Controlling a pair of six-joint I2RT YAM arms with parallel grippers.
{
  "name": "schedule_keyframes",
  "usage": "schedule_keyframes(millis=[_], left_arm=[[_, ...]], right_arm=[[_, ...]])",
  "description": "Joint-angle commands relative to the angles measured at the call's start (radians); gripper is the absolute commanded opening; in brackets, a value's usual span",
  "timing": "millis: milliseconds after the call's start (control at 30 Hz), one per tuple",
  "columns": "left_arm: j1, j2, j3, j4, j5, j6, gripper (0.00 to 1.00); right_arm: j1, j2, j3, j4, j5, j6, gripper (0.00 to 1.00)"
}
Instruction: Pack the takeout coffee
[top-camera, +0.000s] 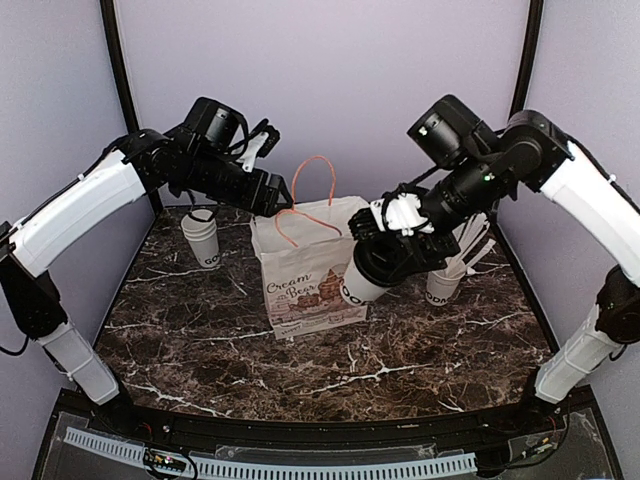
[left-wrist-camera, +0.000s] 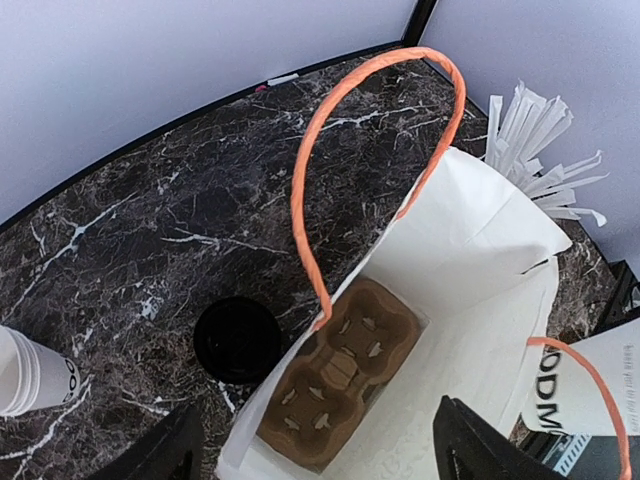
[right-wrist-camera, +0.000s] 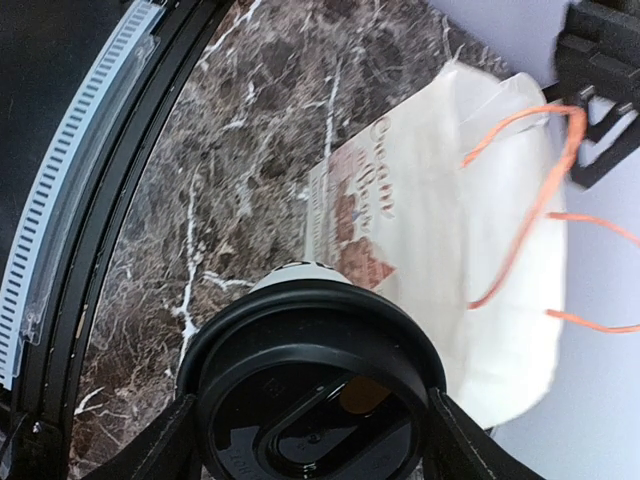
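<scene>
The takeout coffee (top-camera: 362, 283) is a white cup with dark lettering and a black lid (right-wrist-camera: 310, 390). My right gripper (top-camera: 388, 258) is shut on it and holds it tilted in the air, in front of the right side of the white paper bag (top-camera: 300, 270). It also shows at the edge of the left wrist view (left-wrist-camera: 578, 388). My left gripper (top-camera: 272, 195) is open and hovers over the bag's upper left rim. One finger (left-wrist-camera: 160, 455) is outside the bag, the other (left-wrist-camera: 480, 450) over its open mouth. A brown cardboard cup carrier (left-wrist-camera: 340, 370) lies at the bag's bottom.
Nested white cups (top-camera: 200, 240) stand left of the bag. A white cup of straws (top-camera: 445, 282) stands to its right. A loose black lid (left-wrist-camera: 237, 340) lies on the marble table (top-camera: 200, 340) beside the bag. One orange handle (top-camera: 318, 165) stands upright.
</scene>
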Motion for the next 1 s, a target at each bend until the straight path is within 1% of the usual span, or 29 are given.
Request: schedule_keyframes(millis=[0, 33, 133, 233, 367, 433, 600, 733, 833, 900, 967], left_arm=[[0.005, 0.065, 0.095, -0.067, -0.008, 0.103, 0.80], [0.004, 0.086, 0.122, -0.082, -0.025, 0.123, 0.80], [0.005, 0.122, 0.166, -0.111, -0.046, 0.156, 0.80], [0.009, 0.146, 0.182, -0.116, -0.041, 0.184, 0.80], [0.012, 0.163, 0.182, -0.111, -0.010, 0.194, 0.79], [0.013, 0.168, 0.181, -0.107, 0.028, 0.194, 0.78], [0.012, 0.168, 0.165, -0.097, 0.073, 0.194, 0.78], [0.012, 0.158, 0.153, -0.093, 0.103, 0.194, 0.78], [0.012, 0.141, 0.158, -0.106, 0.094, 0.194, 0.79], [0.012, 0.114, 0.163, -0.114, 0.082, 0.197, 0.81], [0.012, 0.075, 0.152, -0.105, 0.081, 0.224, 0.85]], right_arm=[[-0.006, 0.009, 0.217, -0.032, -0.043, 0.046, 0.49], [-0.006, 0.005, 0.253, -0.011, -0.035, 0.062, 0.49], [-0.010, -0.002, 0.325, 0.085, 0.011, 0.119, 0.43], [-0.020, 0.008, 0.352, 0.139, 0.062, 0.129, 0.39], [-0.053, 0.021, 0.340, 0.227, 0.123, 0.140, 0.39], [-0.084, 0.027, 0.320, 0.276, 0.138, 0.141, 0.39], [-0.103, 0.055, 0.236, 0.391, 0.234, 0.144, 0.43], [-0.103, 0.082, 0.186, 0.400, 0.214, 0.136, 0.43], [-0.095, 0.101, 0.155, 0.374, 0.197, 0.132, 0.43], [-0.083, 0.099, 0.121, 0.351, 0.199, 0.123, 0.43], [-0.065, 0.073, 0.070, 0.354, 0.209, 0.104, 0.43]])
